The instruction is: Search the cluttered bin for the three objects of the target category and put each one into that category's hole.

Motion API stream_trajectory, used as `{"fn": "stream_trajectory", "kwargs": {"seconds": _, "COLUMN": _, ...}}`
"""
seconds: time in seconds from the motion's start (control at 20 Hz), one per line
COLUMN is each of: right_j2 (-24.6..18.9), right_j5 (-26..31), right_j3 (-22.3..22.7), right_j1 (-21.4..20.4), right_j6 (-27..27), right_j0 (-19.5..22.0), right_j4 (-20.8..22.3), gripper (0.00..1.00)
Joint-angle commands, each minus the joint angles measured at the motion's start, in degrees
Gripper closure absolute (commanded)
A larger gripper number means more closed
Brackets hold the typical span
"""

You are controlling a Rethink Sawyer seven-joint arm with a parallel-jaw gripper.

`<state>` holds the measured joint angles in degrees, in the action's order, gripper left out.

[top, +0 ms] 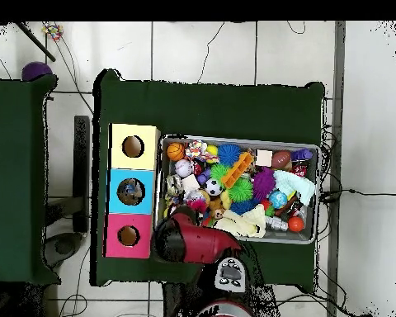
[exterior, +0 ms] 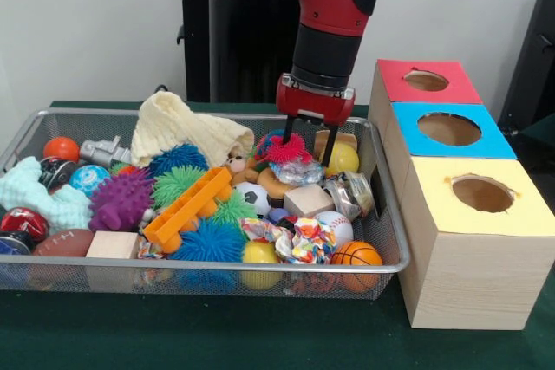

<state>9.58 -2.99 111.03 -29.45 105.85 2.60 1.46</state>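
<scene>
The gripper (exterior: 307, 139) hangs at the wire bin's (exterior: 388, 240) back right corner, fingers spread astride a pink spiky ball (exterior: 288, 148), apparently poised to pinch it. The red (exterior: 426, 81), blue (exterior: 449, 129) and yellow hole (exterior: 482, 194) boxes wait just beside that end.

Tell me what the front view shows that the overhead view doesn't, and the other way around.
Only the front view shows the gripper, jaws open, down in the basket straddling a red spiky ball; overhead, the arm hides that spot.

Only the overhead view shows something dark lying inside the blue hole, plus the floor tiles and a second green table beside this one.

Both show the wire basket full of toys, the orange block, the basketball and the box with pink, blue and yellow tops.
</scene>
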Motion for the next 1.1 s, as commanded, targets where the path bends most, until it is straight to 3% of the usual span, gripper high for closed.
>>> {"fn": "stream_trajectory", "kwargs": {"seconds": 0.05, "right_j2": -7.7, "right_j5": 2.8, "right_j3": -8.3, "right_j1": 2.4, "right_j6": 2.9, "right_j0": 4.7, "right_j4": 2.4, "gripper": 0.0}}
{"fn": "stream_trajectory", "kwargs": {"seconds": 0.2, "right_j2": -9.0, "right_j5": 3.6, "right_j3": -5.2, "right_j1": -0.6, "right_j6": 2.1, "right_j0": 8.5, "right_j4": 4.5, "gripper": 0.0}}
{"fn": "stream_trajectory", "kwargs": {"seconds": 0.45, "right_j2": -10.1, "right_j5": 2.0, "right_j3": 1.5, "right_j1": -5.5, "right_j6": 0.3, "right_j0": 20.0, "right_j4": 12.5, "gripper": 0.0}}
{"fn": "stream_trajectory", "kwargs": {"seconds": 0.8, "right_j2": -3.6, "right_j5": -4.5, "right_j3": 2.7, "right_j1": -4.1, "right_j6": 3.2, "right_j0": 27.6, "right_j4": 20.4, "gripper": 0.0}}
{"fn": "stream_trajectory", "kwargs": {"seconds": 1.1, "right_j2": -3.8, "right_j5": -8.8, "right_j3": 7.0, "right_j1": -5.2, "right_j6": 3.5, "right_j0": 33.2, "right_j4": 28.0, "gripper": 0.0}}
